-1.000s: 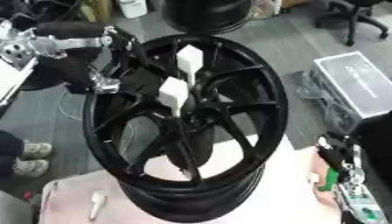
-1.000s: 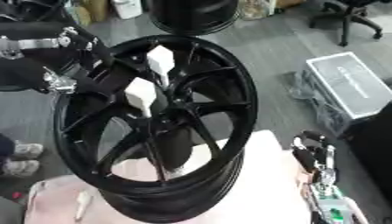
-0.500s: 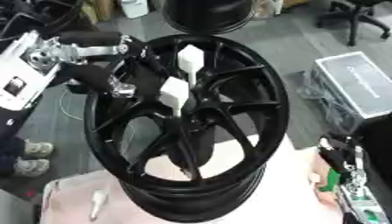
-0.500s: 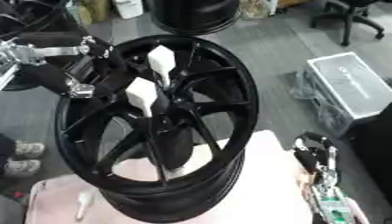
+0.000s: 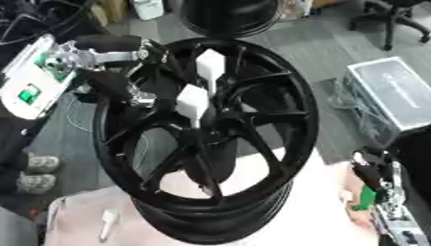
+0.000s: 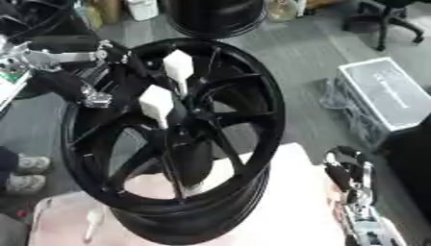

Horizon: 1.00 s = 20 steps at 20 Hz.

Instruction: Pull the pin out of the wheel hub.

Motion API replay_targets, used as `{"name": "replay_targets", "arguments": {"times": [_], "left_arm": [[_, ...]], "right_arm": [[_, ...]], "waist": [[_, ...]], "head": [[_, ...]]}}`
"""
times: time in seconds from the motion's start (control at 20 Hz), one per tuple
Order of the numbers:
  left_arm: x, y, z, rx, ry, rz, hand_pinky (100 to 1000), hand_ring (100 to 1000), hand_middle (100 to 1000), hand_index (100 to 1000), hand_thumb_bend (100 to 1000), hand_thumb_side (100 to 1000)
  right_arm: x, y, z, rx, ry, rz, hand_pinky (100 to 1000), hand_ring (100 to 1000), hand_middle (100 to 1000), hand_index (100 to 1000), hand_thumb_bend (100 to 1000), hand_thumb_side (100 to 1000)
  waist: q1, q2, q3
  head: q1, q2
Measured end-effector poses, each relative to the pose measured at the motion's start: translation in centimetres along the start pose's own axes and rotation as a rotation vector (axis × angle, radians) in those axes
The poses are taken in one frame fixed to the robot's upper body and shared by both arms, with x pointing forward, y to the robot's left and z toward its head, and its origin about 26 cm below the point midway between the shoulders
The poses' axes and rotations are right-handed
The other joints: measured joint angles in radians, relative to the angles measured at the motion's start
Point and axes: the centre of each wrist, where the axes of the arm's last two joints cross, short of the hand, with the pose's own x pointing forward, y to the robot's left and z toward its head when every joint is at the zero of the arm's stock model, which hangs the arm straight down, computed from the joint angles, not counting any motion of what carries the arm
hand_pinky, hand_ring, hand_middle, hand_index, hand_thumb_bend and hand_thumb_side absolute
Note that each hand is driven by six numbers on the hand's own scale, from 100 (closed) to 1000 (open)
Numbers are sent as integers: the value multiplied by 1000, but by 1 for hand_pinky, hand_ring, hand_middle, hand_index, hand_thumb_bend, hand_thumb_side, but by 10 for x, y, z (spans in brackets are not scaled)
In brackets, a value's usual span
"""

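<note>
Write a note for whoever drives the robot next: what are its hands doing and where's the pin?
Left hand: up at the wheel's upper-left rim, fingers curled by the spokes; I can't tell if it grips anything.
Right hand: idle at the lower right, fingers relaxed, holding nothing.
Wheel: black, face up, resting on the pale table.
Pins: two white pieces stick out near the hub, neither touched by a hand.
Done: reach only. Left: grasp a pin and pull it out.

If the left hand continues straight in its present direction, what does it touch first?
Probably the lower white pin at the wheel centre; the left hand points toward it across the rim, though depth is unclear.
</note>
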Motion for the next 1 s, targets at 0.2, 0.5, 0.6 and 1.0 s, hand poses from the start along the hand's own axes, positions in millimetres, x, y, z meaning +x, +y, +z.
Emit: {"name": "replay_targets", "arguments": {"times": [0.2,0.5,0.6,1.0], "left_arm": [[0,1,0,-1,2,-4,561,553,793,853,432,781],[3,2,-6,-1,-12,0,560,553,794,852,432,783],[4,2,-6,-2,-13,4,558,548,787,849,428,784],[11,3,-12,-15,-35,19,555,538,776,848,425,787]], "right_arm": [[0,0,0,0,0,0,404,421,680,627,100,100],[-1,0,0,2,2,1,404,419,680,627,100,100],[-1,0,0,2,3,1,404,417,680,626,100,100],[-2,1,1,9,2,2,404,417,680,626,100,100]], "waist": [[2,0,0],[2,0,-2],[2,0,-3],[5,-4,-6]], "head": [[2,0],[3,0],[3,0],[4,0]]}}
